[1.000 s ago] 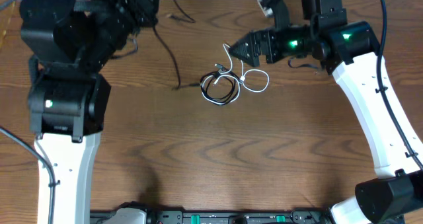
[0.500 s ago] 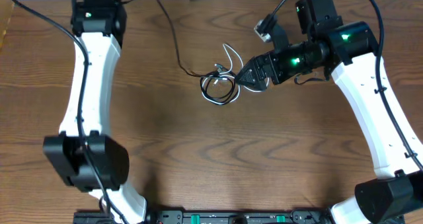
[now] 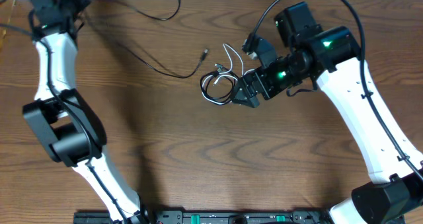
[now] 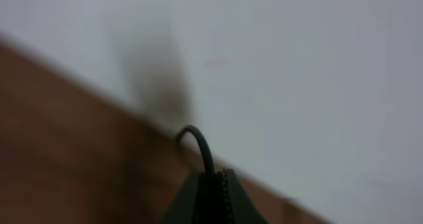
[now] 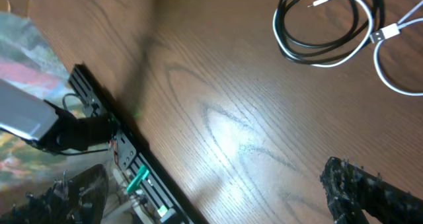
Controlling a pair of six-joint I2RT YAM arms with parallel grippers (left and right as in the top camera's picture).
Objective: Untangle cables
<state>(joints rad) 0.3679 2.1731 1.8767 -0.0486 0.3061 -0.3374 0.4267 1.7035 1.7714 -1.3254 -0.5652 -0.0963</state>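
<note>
Swinging to the far corner, my left fingers (image 4: 215, 178) dragged the long thin black cable (image 3: 178, 76) out of the black-and-white cord coil (image 3: 221, 78)
They're clamped on it; my right fingers (image 3: 241, 95) gape beside that coil on the brown wooden tabletop (image 3: 165, 151), and closing over both cords could cinch them tighter

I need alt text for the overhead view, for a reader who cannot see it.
On a brown wooden table, the right gripper hangs open beside a small coil of thin black and white cables. One long thin black cable runs from beside the coil toward the far left corner, where the left arm reaches.
</note>
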